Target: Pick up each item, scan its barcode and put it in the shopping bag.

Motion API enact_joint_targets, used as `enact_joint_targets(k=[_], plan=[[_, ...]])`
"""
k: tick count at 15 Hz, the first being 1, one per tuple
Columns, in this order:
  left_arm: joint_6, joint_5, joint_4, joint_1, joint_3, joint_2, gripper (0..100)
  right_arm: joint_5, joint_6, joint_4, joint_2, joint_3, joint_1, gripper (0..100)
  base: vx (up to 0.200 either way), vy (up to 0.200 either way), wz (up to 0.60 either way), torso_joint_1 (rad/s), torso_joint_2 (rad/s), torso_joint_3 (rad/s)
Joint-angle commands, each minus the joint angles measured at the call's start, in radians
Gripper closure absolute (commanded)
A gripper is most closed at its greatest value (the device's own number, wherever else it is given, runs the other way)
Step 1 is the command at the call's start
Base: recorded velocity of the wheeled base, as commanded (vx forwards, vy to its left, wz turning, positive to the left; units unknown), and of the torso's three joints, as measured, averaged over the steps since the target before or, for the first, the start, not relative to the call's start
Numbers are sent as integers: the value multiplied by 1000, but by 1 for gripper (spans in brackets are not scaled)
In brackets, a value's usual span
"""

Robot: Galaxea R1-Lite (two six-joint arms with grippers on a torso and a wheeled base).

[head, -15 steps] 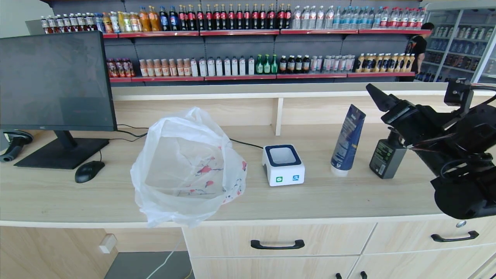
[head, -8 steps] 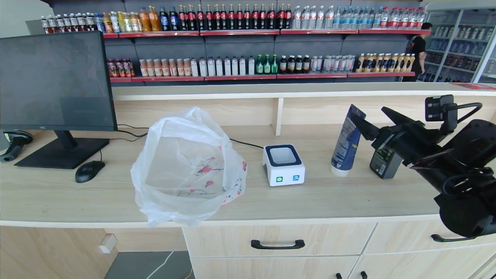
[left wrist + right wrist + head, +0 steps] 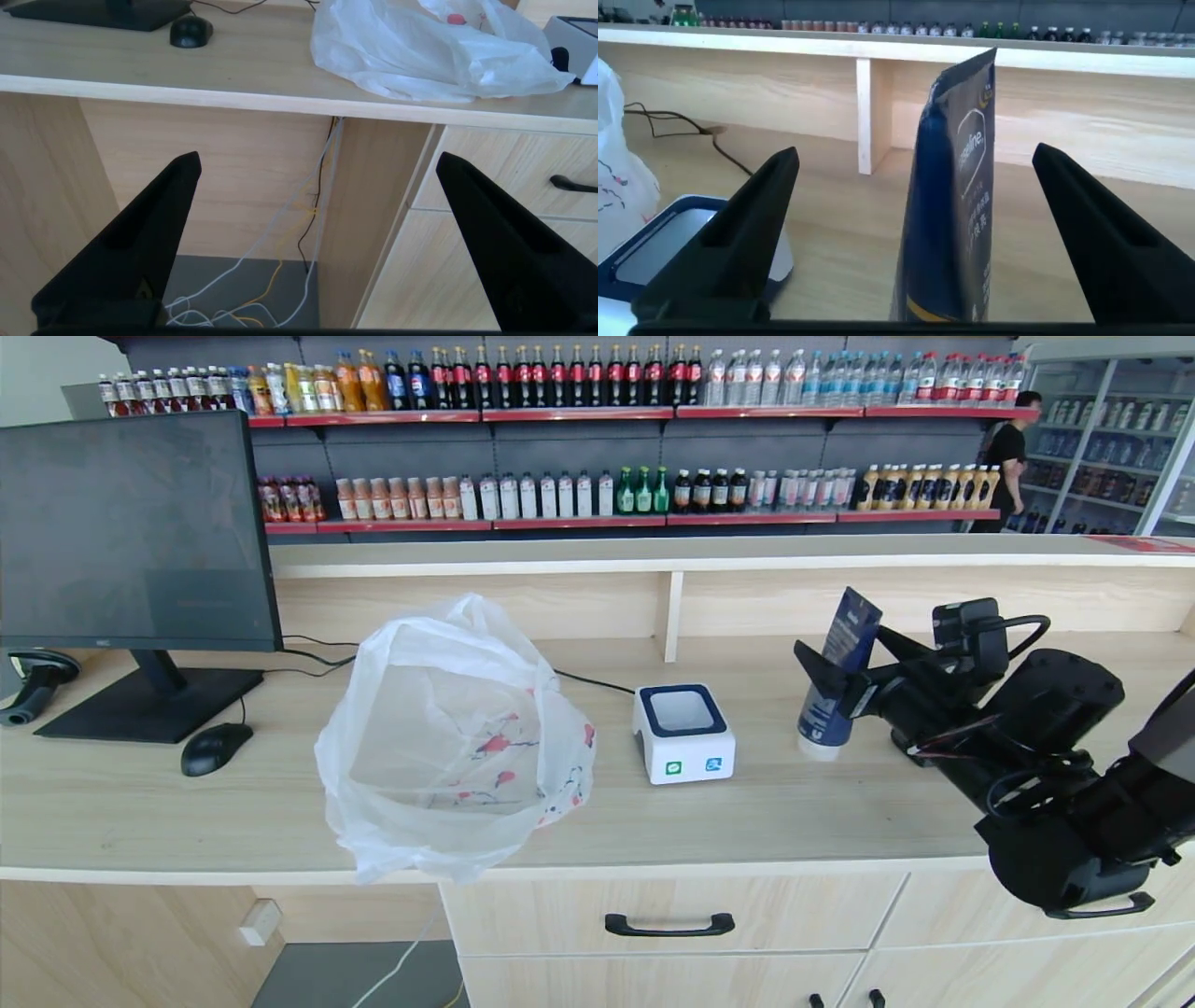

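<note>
Right gripper point(image 3: 838, 640) spread wide, one finger either side of the upright blue tube point(image 3: 823, 714), not touching yet. It looks lined up for a squeeze. Scanner point(image 3: 682, 733) sits just off its left finger, with the shopping bag point(image 3: 448, 747) beyond.

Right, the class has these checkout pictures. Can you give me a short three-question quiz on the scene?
1. What stands on the counter between the shopping bag and the blue tube?
2. What stands between the right gripper's fingers? A the blue tube; B an apple; C a mug.
3. True or false: the left gripper is shut on the shopping bag.

Key
1. The white scanner.
2. A.
3. False: it is open, in front of the counter's edge.
</note>
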Motion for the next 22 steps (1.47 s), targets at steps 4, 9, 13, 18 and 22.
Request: enact_joint_targets(k=[4,9,13,18,22], plan=[[0,1,0,1,0,0,0,-1,1,-1,43,11,-36,0,0,0,0,0,0,0],[0,1,0,1,0,0,0,-1,4,-1,83,7,-41,0,0,0,0,0,0,0],[0,1,0,1,0,0,0,-1,4,-1,139,-4,-39,0,0,0,0,0,0,0],[0,1,0,1,0,0,0,-1,4,-1,172,-44,-37,0,0,0,0,0,0,0],[0,1,0,1,0,0,0,-1,4,-1,184,-47,-37,0,0,0,0,0,0,0]])
